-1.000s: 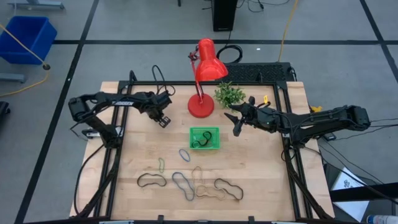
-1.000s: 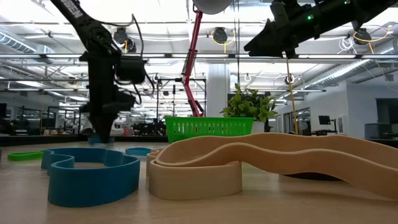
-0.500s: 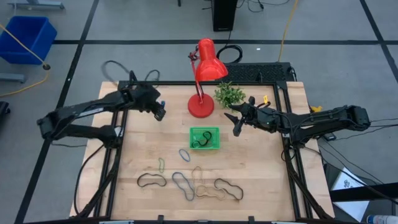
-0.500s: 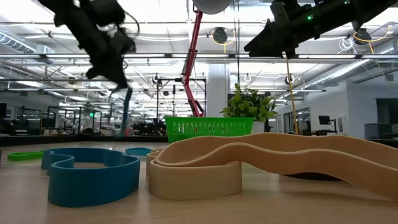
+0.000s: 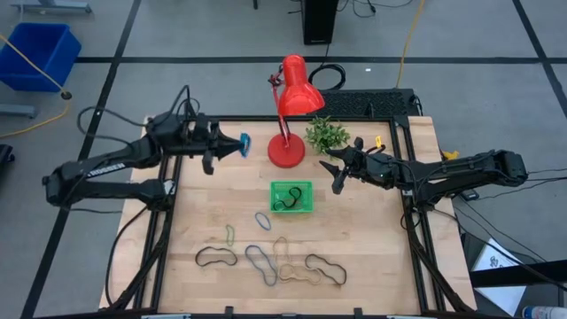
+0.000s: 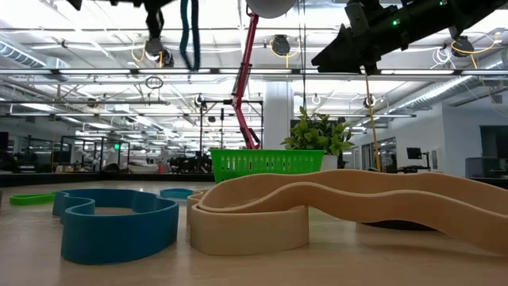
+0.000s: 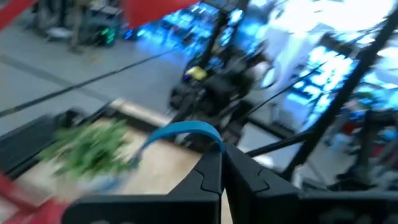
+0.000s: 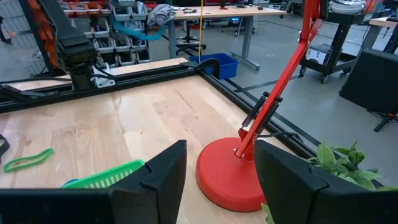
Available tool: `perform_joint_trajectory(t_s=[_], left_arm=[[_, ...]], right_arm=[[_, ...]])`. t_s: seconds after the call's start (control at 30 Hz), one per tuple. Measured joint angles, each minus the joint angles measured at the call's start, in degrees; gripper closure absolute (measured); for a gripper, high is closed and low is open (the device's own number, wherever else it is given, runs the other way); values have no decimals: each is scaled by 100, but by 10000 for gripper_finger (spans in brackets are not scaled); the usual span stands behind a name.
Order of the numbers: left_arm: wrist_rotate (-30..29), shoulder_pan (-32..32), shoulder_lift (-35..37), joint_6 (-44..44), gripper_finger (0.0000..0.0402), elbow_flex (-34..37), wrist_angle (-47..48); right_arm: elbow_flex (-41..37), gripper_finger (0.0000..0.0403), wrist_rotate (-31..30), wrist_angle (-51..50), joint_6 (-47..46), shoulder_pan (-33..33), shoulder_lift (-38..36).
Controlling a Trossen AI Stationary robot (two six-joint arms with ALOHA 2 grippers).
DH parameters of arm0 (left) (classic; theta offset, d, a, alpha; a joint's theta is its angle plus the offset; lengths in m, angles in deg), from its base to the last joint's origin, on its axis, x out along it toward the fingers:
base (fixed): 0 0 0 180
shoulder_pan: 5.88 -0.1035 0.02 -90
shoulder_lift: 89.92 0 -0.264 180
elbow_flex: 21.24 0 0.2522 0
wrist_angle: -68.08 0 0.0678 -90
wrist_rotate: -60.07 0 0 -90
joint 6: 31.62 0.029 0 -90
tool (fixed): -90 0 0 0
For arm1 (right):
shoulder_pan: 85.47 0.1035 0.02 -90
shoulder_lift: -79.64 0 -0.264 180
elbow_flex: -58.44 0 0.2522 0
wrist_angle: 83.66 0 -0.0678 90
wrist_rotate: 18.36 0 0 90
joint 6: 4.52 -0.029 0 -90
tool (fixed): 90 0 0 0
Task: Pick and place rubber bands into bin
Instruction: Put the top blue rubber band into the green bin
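Observation:
My left gripper (image 5: 232, 144) is high above the table's far left part, shut on a blue rubber band (image 5: 244, 142), which also shows in the left wrist view (image 7: 183, 129) and hanging at the top of the low view (image 6: 189, 32). My right gripper (image 5: 335, 173) is open and empty, in the air to the right of the green bin (image 5: 291, 197), which holds a black band. Several black, tan, olive and blue bands (image 5: 266, 261) lie flat on the table's near half. My left gripper pinches the blue band between its two shut fingertips, at one end of the loop (image 7: 214, 138). The fingers point roughly level toward the table's right. The band arches out past the fingertips and hangs slack, lifted clear of the table.
A red desk lamp (image 5: 288, 115) stands by its round base at the far middle, between the two grippers. A small green plant (image 5: 327, 135) stands to its right. A blue crate (image 5: 40, 53) is on the floor beyond the table's far left.
My left gripper has risen from the tabletop, gone toward the far edge and tipped from pointing down to pointing level toward the lamp. It stays shut. The blue band has come up with it and hangs clear of the table.

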Motion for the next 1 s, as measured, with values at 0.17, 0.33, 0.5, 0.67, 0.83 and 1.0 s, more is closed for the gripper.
perform_joint_trajectory(t_s=[0.17,0.33,0.5,0.67,0.83,1.0], left_arm=[[15,536,-288,-29,395,-2,-447],[13,1066,-884,-27,396,-4,-900],[10,1415,-1634,-35,391,-4,-1015],[11,1585,-2386,-37,397,-4,-1193],[4,1587,-3016,-52,387,-4,-1261],[6,1587,-3580,-299,395,-4,-1327]], right_arm=[[0,222,0,0,2,0,0],[0,222,0,2,2,0,0],[0,222,0,2,2,0,0],[0,222,0,4,2,0,0],[0,222,2,24,-5,0,0],[0,222,2,24,-16,0,0]])
